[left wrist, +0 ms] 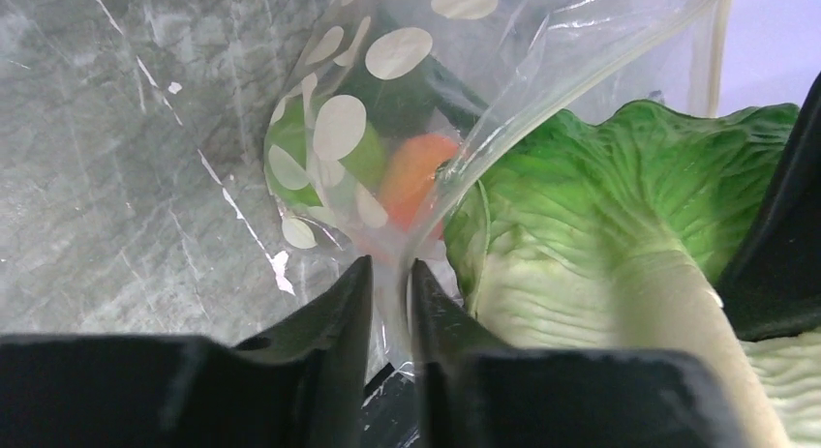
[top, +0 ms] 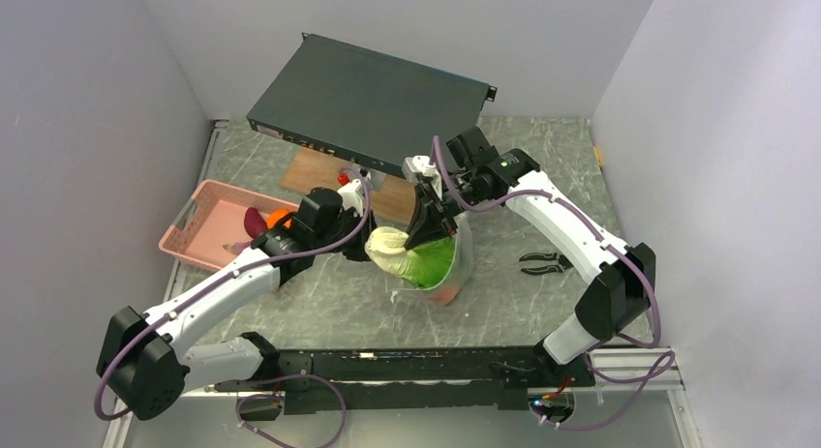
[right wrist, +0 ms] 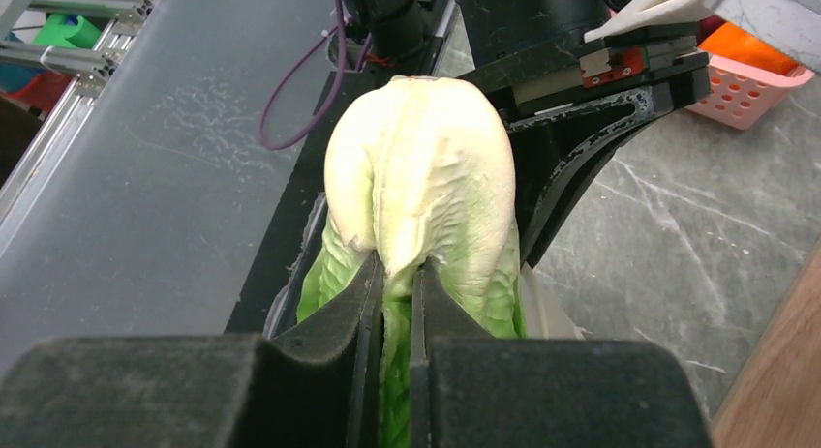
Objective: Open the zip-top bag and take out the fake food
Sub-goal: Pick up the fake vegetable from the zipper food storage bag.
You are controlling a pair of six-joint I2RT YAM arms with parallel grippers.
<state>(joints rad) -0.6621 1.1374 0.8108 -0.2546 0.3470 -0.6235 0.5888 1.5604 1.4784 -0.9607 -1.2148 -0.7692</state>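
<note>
Marble table: bag (orange inside) pinched by left gripper, lettuce by right gripper.

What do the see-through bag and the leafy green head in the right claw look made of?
Clear white-dotted zip-top bag: thin glossy plastic film; it creases, glints and is see-through. Pale green leafy cabbage head: probably moulded plastic or rubber, matte; veins look cast in, colour fades evenly.
</note>
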